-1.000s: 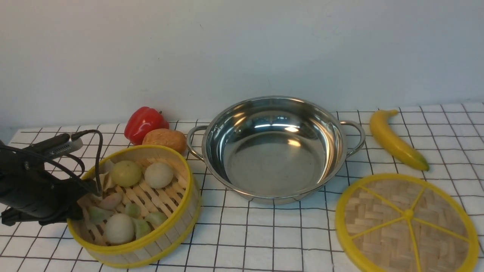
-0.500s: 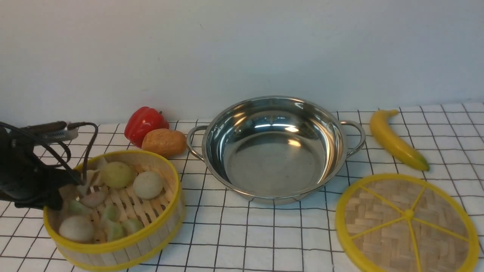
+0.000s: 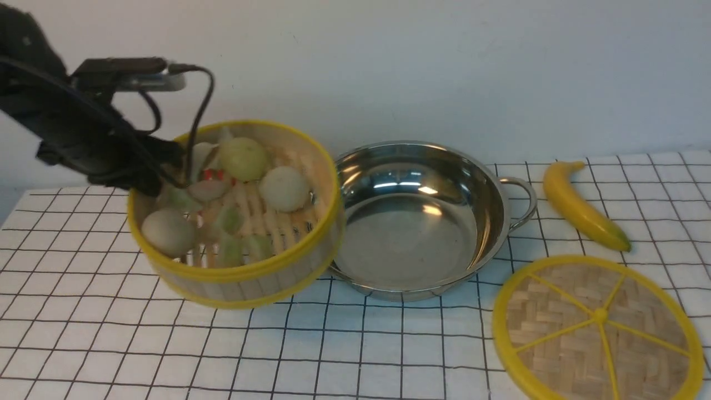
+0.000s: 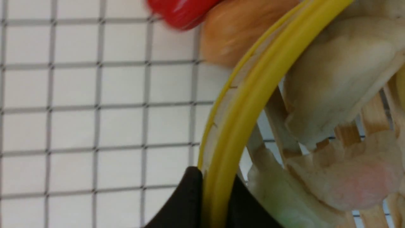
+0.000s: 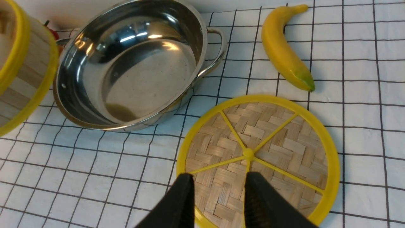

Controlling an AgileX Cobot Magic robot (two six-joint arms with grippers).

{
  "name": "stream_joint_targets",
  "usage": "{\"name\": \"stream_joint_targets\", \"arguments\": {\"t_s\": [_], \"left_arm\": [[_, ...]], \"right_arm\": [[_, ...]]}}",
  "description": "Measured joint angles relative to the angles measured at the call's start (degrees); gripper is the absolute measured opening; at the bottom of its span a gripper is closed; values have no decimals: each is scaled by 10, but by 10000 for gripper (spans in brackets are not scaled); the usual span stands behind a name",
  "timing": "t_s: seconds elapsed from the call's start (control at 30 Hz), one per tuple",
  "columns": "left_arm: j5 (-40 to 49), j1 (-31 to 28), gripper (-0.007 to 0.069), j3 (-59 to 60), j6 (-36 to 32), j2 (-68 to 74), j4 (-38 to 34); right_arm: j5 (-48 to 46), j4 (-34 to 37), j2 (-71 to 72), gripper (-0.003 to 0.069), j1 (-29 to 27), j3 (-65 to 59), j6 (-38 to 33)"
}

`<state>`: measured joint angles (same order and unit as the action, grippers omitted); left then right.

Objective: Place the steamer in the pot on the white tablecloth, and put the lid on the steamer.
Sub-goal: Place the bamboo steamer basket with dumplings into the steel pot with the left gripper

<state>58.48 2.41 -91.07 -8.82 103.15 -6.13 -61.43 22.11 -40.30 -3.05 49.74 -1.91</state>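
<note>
Several seemingly pale buns, slightly blurred (image 3: 285, 189)

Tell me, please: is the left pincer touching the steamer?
Touching: the left wrist view shows the left pincer closed on the rim of the steamer.

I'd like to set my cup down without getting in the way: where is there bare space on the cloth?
Bare cloth lies in front of the pot, left of the woven lid. Another patch is right of the banana. It's crowded left of the pot, where the raised basket hangs.
</note>
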Motion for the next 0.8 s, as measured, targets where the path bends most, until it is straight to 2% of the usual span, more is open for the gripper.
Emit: {"name": "stream_joint_targets", "arguments": {"t_s": [0.17, 0.33, 0.53, 0.8], "left_arm": [[4, 100, 40, -125, 28, 59, -10], [39, 154, 40, -256, 49, 161, -12], [90, 168, 40, -385, 63, 277, -11], [102, 168, 40, -430, 66, 341, -1]], "right_arm": [[-4, 4, 0, 243, 0, 0, 0], [-24, 5, 0, 243, 0, 0, 0], [-36, 5, 0, 243, 0, 0, 0], [-36, 9, 0, 243, 0, 0, 0]]}}
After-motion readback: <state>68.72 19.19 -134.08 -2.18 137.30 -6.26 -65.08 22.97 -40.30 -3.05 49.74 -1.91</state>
